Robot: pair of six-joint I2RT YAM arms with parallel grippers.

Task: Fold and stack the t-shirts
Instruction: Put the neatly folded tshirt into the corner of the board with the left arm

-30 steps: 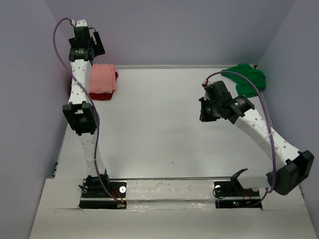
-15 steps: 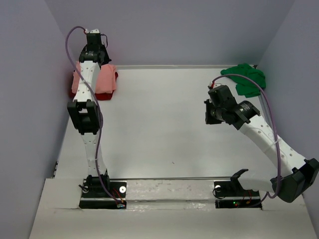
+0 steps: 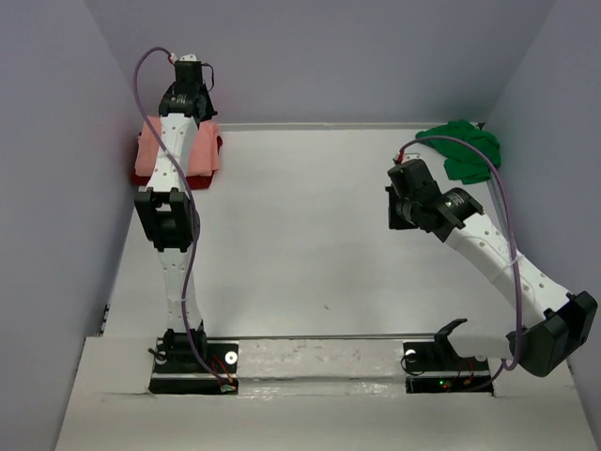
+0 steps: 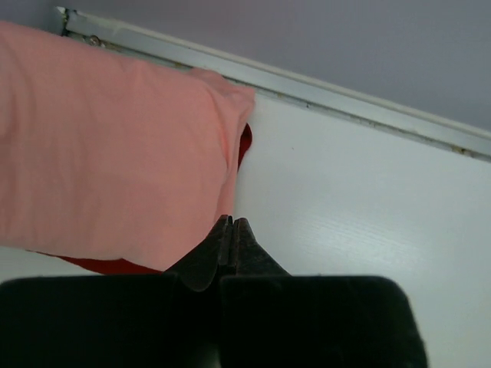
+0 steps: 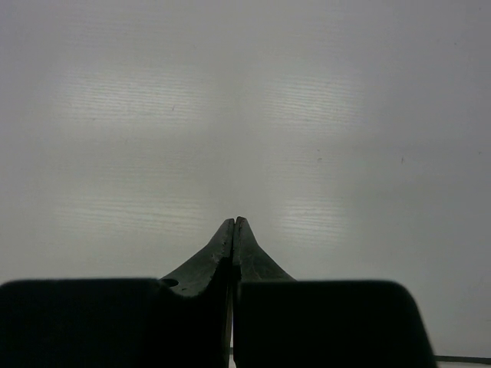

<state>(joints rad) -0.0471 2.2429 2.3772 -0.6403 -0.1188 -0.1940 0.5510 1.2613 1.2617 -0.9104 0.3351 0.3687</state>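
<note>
A folded salmon-pink t-shirt (image 3: 202, 150) (image 4: 115, 153) lies on top of a dark red t-shirt (image 3: 195, 180) (image 4: 245, 142) in the far left corner. Only the red one's edges show. My left gripper (image 3: 191, 86) (image 4: 232, 222) hangs above the right edge of this stack, shut, with nothing between its fingers. A bright green t-shirt (image 3: 467, 150) lies crumpled in the far right corner. My right gripper (image 3: 398, 209) (image 5: 233, 221) hovers over bare table in front and to the left of the green shirt, shut and empty.
The white table (image 3: 300, 225) is boxed in by grey walls on the left, back and right. A metal rail (image 4: 345, 96) runs along the back edge just behind the stack. Both arm bases (image 3: 192, 362) sit at the near edge.
My left gripper has shut, letting go of nothing visible, and its wrist has shifted right over the stack. The right arm has drawn slightly right and back.
</note>
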